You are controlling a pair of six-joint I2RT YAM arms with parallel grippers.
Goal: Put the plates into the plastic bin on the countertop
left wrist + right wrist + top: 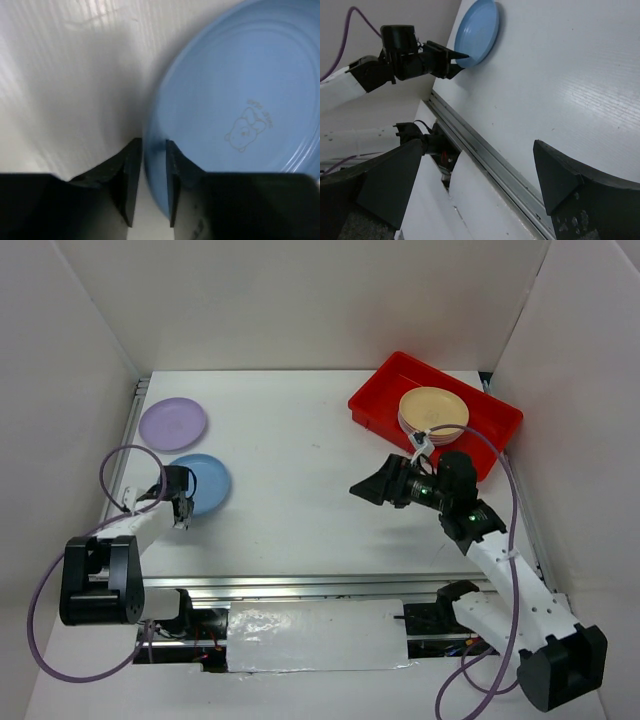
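my left gripper (154, 145) is down at the near rim of the light blue plate (205, 480), on the left side of the countertop (300, 440). through the left wrist camera i see its two fingers drawn close together with the plate's edge caught between them, one finger outside the rim and the other over the plate's inner slope, so i read it as pinching the rim. a small cartoon mark (245, 131) shows in the middle of that plate. from the right wrist view the plate looks a little raised along one side, though i cannot tell for sure whether it has left the surface.

the lilac plate (173, 423) lies flat just beyond the blue one, further from me and close to the left wall, not touching it as far as i can see.

my right gripper (372, 483) hangs over the right half of the countertop, near the front of the red bin (375, 405), pointing left with its jaws spread wide and nothing between them.

the red bin sits at the far right corner, turned at an angle. inside it is a stack of plates (433, 408) with a cream-yellow one on top; i cannot count the ones underneath.

the metal rail (300, 585) runs along the near edge.
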